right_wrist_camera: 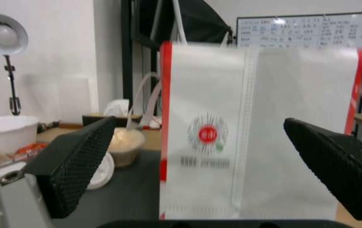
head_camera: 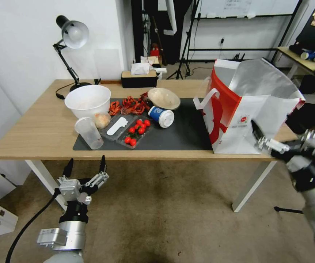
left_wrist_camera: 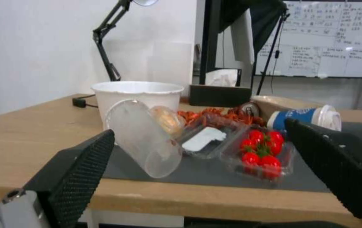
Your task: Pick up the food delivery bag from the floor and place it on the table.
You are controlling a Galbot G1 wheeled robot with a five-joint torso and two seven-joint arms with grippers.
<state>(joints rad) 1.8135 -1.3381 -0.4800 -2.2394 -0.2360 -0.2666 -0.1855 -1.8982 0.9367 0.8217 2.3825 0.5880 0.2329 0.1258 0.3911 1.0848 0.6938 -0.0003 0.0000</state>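
The food delivery bag [head_camera: 238, 109] stands upright on the right end of the light-wood table [head_camera: 29, 124], its top open and showing silver foil. Its white face with the small red logo [right_wrist_camera: 248, 126] is turned toward my right gripper [head_camera: 261, 137], which hangs open just off the table's front right corner, close to that face. In the right wrist view the open right gripper [right_wrist_camera: 198, 122] has nothing between its fingers [right_wrist_camera: 79, 164]. My left gripper [head_camera: 86, 162] is open below the table's front edge, over the floor [head_camera: 164, 212].
On the dark mat [head_camera: 179, 135] lie a white bowl [head_camera: 88, 99], a tipped clear cup [head_camera: 88, 132], a tray of tomatoes [head_camera: 135, 131], a blue cup [head_camera: 162, 116] and a tan bowl [head_camera: 163, 98]. A desk lamp [head_camera: 71, 36] and tissue box [head_camera: 139, 77] stand behind.
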